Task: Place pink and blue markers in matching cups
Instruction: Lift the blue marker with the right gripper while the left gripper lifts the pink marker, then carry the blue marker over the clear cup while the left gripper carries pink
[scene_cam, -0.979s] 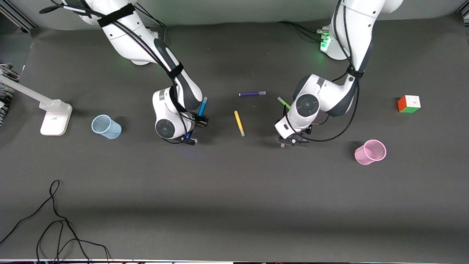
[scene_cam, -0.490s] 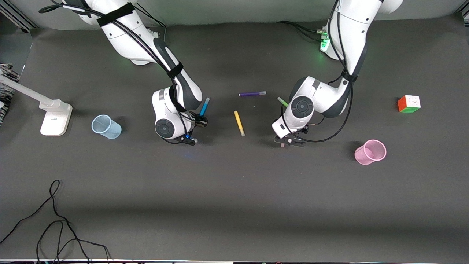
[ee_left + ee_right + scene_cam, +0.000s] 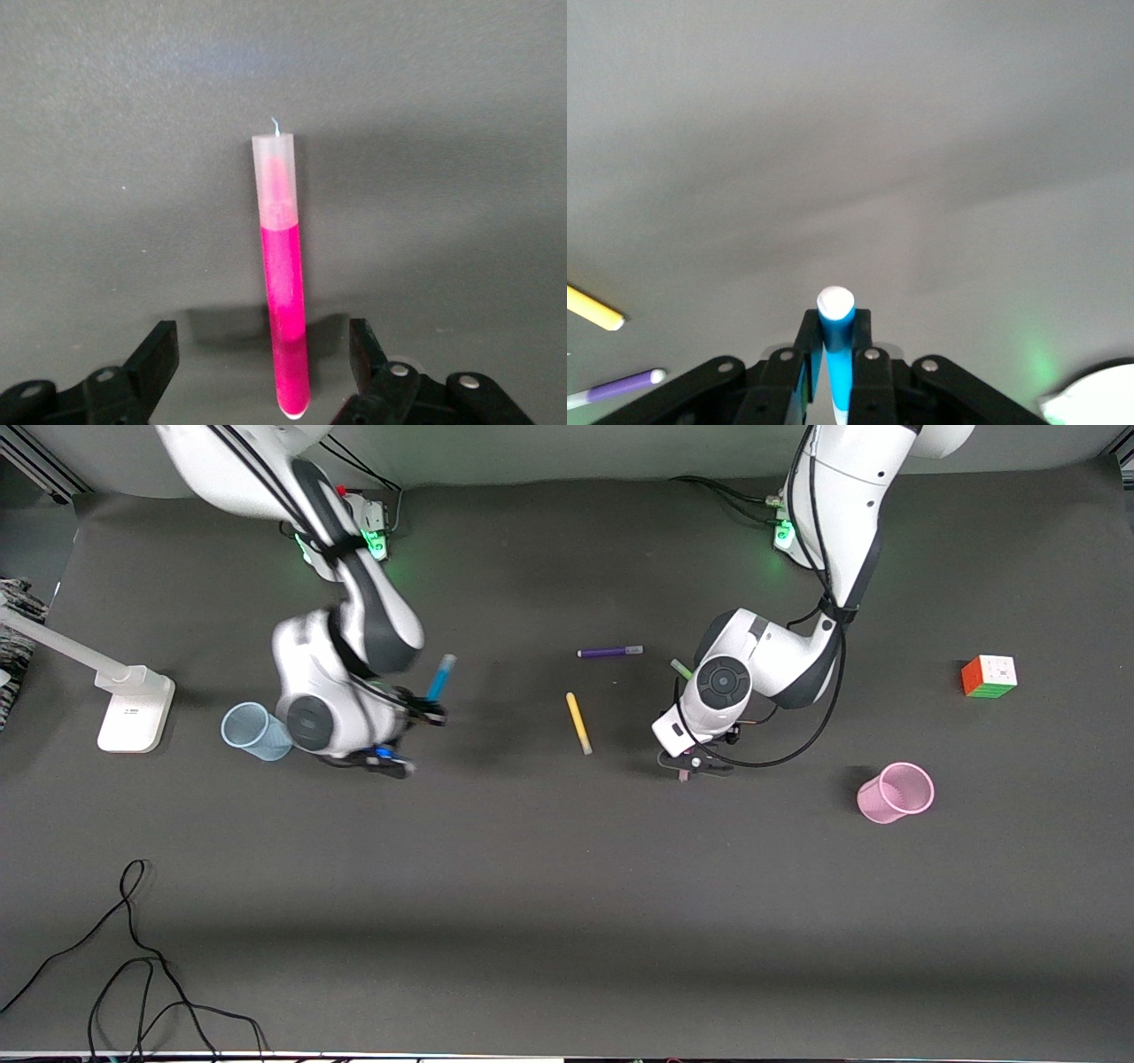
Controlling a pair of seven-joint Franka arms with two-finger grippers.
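My right gripper is shut on the blue marker and holds it nearly upright, pale cap up, in the air beside the pale blue cup. In the right wrist view the blue marker sits clamped between the fingers of the gripper. My left gripper is low over the pink marker, which it mostly hides. In the left wrist view the pink marker lies flat on the mat between the open jaws of the gripper, untouched. The pale pink cup stands toward the left arm's end.
A yellow marker, a purple marker and a green marker lie mid-table. A colour cube sits at the left arm's end. A white lamp base stands past the blue cup. A black cable lies near the front edge.
My right arm has carried the blue marker toward the blue cup at its own end of the table. My left gripper has shifted slightly over the pink marker and stays open.
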